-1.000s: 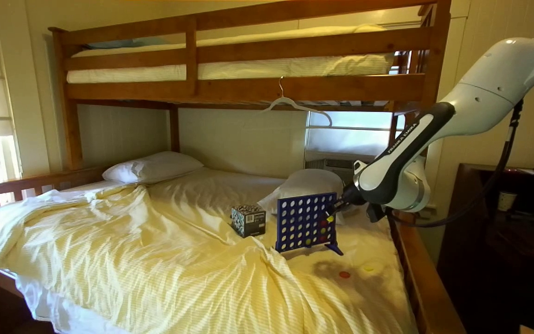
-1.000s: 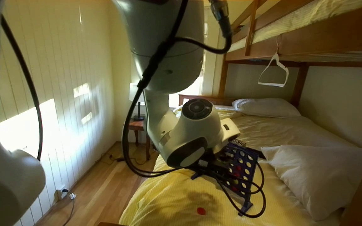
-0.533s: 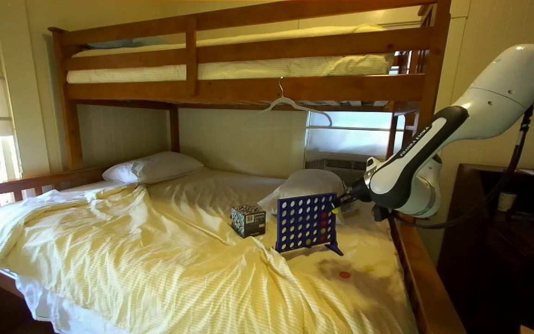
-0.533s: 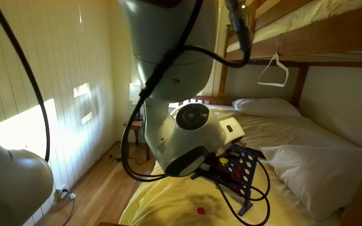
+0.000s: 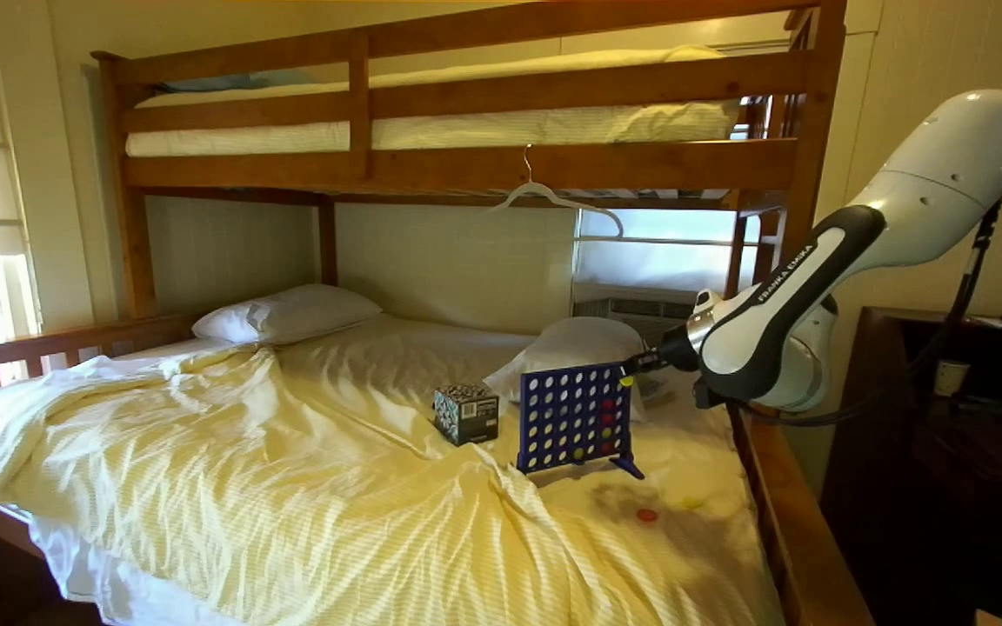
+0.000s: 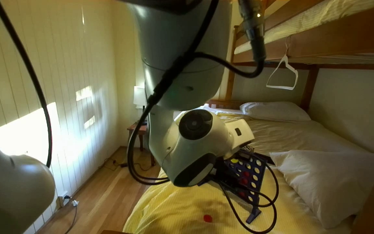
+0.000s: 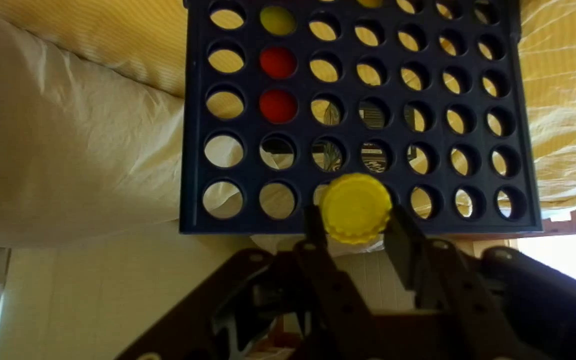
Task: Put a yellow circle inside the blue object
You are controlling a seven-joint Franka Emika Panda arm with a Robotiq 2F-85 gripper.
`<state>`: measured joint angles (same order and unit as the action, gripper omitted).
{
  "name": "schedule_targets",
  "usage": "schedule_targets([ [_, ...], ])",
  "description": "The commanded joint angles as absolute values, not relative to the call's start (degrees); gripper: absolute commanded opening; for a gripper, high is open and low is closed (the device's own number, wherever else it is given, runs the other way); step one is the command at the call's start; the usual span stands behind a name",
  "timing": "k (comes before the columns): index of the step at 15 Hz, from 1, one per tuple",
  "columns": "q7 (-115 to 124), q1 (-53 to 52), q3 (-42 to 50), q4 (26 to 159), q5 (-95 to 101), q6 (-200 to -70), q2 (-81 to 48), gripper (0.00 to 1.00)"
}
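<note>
The gripper (image 7: 355, 212) has both fingers (image 7: 314, 225) pinched, with no slack showing, on a yellow disc (image 7: 356, 205) that overlaps the top edge of the blue grid (image 7: 349, 90) in the wrist view but is apparently not inside; touching or apart, I cannot tell. If lowered short of that edge, the disc would probably slide down the grid's face, and a hard push could tip the grid on the soft bed (image 5: 362, 469). Beyond, the arm (image 5: 792, 296) slopes down over the bed's edge, gripper tipped slightly downward.
</note>
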<state>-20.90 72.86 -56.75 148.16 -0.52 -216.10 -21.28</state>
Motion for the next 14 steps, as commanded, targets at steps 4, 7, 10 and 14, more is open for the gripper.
schedule_targets([
  [4,-1.87,53.64,-34.49,147.14,11.88,-221.02,-15.93,0.10],
  [7,1.88,42.77,-23.45,146.15,13.02,-223.05,-15.23,0.10],
  [10,4.06,32.80,-13.99,144.76,12.96,-223.81,-15.20,0.10],
  [14,5.67,23.26,-4.95,143.90,12.46,-223.61,-15.76,0.35],
])
